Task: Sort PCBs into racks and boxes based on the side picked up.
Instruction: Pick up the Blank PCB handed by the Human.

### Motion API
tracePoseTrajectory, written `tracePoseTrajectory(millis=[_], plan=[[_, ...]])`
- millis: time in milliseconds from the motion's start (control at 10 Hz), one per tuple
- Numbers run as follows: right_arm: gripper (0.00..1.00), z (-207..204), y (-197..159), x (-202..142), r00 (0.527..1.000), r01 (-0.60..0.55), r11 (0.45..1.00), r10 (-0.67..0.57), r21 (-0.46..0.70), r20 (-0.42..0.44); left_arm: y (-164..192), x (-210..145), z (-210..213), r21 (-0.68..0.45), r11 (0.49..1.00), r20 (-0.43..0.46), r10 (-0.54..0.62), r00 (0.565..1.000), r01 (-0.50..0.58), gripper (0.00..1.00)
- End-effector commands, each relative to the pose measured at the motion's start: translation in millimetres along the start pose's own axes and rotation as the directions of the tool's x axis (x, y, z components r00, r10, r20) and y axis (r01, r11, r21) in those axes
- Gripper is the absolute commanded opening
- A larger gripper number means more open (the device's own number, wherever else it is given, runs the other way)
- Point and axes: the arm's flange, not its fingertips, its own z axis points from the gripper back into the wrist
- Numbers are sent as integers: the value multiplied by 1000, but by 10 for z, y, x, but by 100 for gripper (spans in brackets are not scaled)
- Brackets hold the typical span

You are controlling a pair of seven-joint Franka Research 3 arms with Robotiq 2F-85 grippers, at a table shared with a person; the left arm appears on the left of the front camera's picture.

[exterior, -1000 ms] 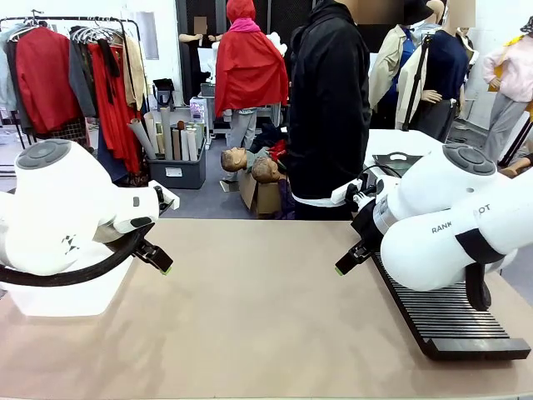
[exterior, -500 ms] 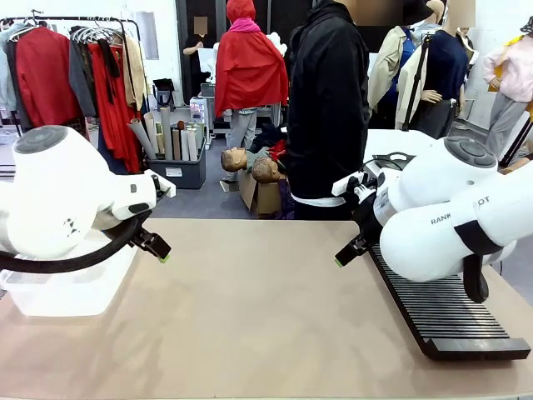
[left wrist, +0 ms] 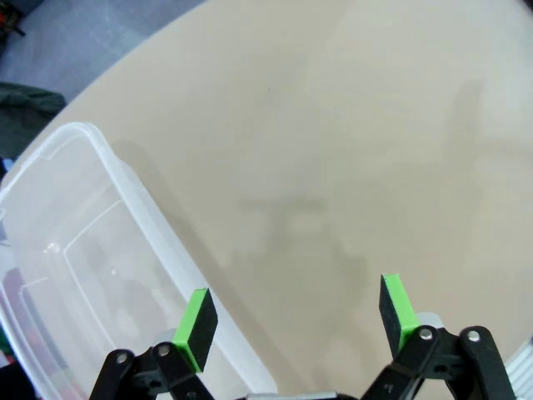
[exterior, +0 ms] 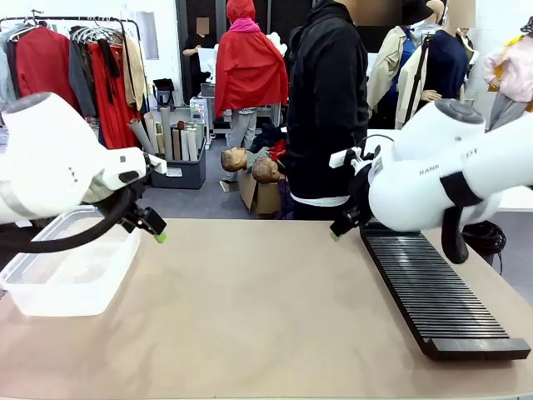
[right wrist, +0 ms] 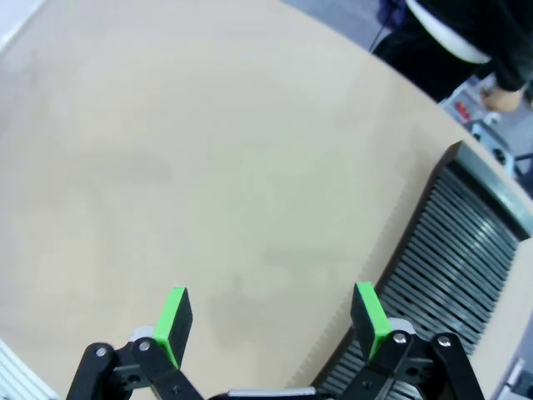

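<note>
Swung upward and outward over the last second, both arms, baring more of the clear tub (exterior: pixel 71 283) at the left of the table (exterior: pixel 266 325) and more of the long black rack (exterior: pixel 437 292) along the right. Nearest, seen from the left wrist: left gripper (left wrist: pixel 296 312) spread wide, gripping nothing, one green pad over the tub's rim, the other over bare tabletop. Seen from the right wrist: right gripper (right wrist: pixel 271 321) likewise wide apart and holding nothing, hanging above the tabletop just beside the rack's slotted edge. Farther off, beyond the table's far edge: person (exterior: pixel 329 108) in black, standing.
</note>
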Motion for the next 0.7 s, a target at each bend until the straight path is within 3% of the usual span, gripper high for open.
tracePoseTrajectory(millis=[0,200,600], plan=[[100,85,-219,270,997,82,997,-82,7,3,355,153,137,-58,998,-8,26,1000,-26,100],[100,319,-426,398,983,180,983,-181,39,19,545,191,308,-105,993,15,52,999,-50,100],[100,799,-965,315,965,256,954,-261,156,14,796,-11,486,-169,980,60,121,991,-109,100]])
